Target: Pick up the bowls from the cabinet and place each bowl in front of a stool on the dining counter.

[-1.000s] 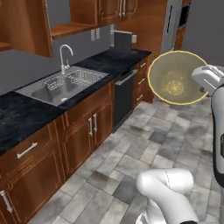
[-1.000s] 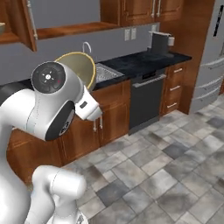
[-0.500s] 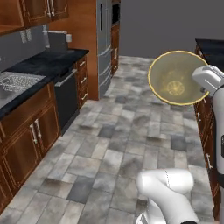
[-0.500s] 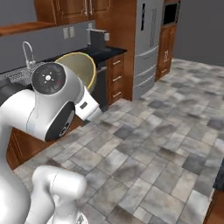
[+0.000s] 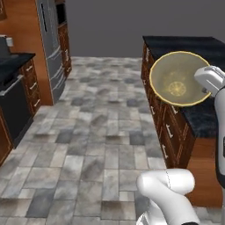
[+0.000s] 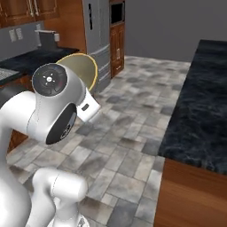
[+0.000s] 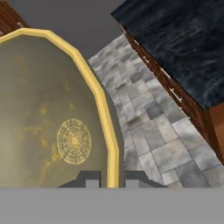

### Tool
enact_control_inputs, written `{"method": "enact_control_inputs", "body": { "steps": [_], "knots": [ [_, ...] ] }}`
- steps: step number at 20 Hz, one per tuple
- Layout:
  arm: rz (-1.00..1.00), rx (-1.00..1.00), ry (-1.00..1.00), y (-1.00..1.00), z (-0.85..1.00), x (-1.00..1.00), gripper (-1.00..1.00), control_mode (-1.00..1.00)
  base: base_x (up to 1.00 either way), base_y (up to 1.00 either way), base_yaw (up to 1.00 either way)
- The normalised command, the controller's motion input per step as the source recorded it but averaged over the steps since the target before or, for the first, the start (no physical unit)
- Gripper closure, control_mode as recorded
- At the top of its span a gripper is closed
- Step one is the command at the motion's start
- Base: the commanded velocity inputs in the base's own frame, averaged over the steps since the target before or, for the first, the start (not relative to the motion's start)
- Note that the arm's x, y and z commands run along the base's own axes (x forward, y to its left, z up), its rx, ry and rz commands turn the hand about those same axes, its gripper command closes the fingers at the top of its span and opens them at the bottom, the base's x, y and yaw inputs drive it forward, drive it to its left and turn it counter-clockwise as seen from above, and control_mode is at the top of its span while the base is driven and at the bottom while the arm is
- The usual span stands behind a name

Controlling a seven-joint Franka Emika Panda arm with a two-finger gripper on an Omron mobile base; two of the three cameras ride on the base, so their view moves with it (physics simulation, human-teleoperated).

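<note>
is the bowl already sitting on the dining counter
No, the bowl is held up in the air on its side by the gripper, above the floor.

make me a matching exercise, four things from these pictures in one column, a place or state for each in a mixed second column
Column one:
1. olive-beige bowl with thin yellow rim
2. black marble dining counter
3. silver refrigerator
4. two-finger gripper

Column two:
A. stands against the far wall beside wood cabinets
B. shut on the rim
C. held tilted on edge, above the floor
D. lies to the robot's right, nothing on its visible top

Pairs: 1-C, 2-D, 3-A, 4-B
</note>
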Motion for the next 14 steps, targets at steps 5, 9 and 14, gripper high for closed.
{"method": "enact_control_inputs", "body": {
  "steps": [5,9,14],
  "knots": [
    [0.00,0.00,0.00,0.00,0.00,0.00,1.00,1.00,-0.09,-0.39,-0.35],
    [0.00,0.00,0.00,0.00,0.00,0.00,1.00,1.00,0.00,-0.35,-0.33],
    [0.00,0.00,0.00,0.00,0.00,0.00,1.00,1.00,0.00,-0.28,-0.32]
  ]
}}
